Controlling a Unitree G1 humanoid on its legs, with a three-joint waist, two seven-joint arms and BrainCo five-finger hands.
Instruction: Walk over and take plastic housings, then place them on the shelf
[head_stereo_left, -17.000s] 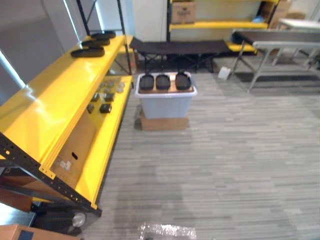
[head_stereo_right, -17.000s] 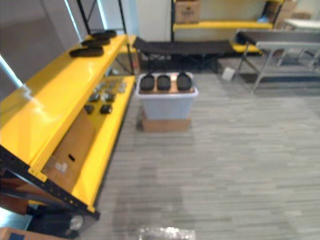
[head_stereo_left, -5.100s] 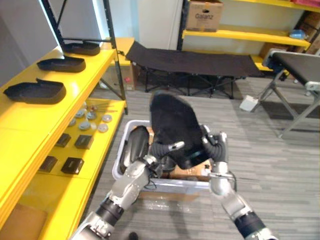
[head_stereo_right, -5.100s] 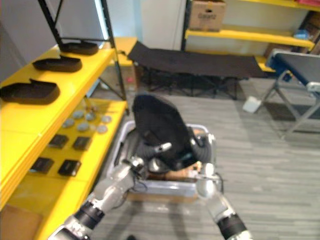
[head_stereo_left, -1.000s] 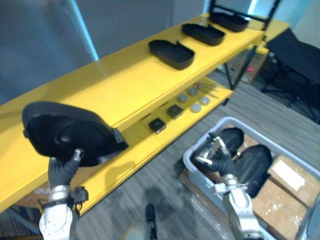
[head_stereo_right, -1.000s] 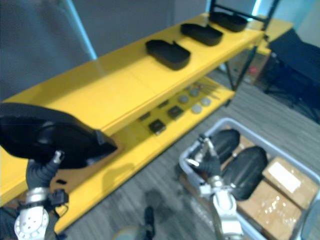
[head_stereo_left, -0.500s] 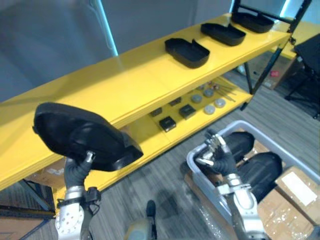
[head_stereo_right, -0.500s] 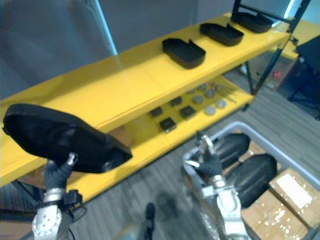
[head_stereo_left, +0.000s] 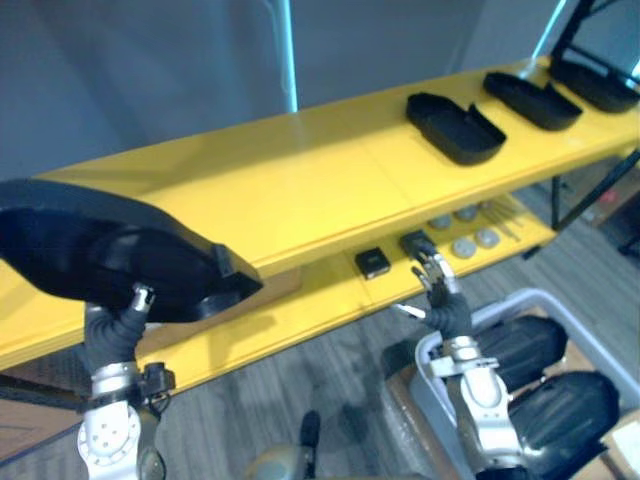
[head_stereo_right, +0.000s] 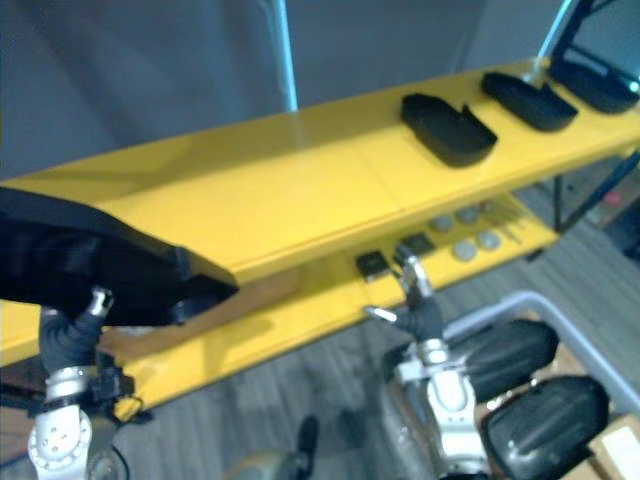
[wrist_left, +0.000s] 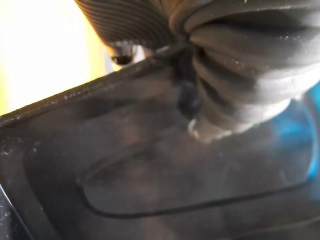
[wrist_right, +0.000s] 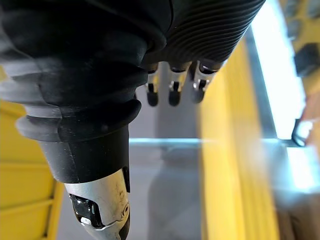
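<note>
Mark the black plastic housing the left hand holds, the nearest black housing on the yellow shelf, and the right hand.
held black plastic housing (head_stereo_left: 95, 245): left eye view, middle of shell.
nearest shelved black housing (head_stereo_left: 455, 125): left eye view, its hollow.
right hand (head_stereo_left: 447, 315): left eye view, palm.

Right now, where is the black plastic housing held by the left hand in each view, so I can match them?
Left eye view: black plastic housing lower left, on the left hand, before the yellow shelf.
Right eye view: housing far left, cut by the frame.
Left wrist view: the dark surface just past the hand's cover.
Shared landmark: the yellow shelf, in both wrist views too.
</note>
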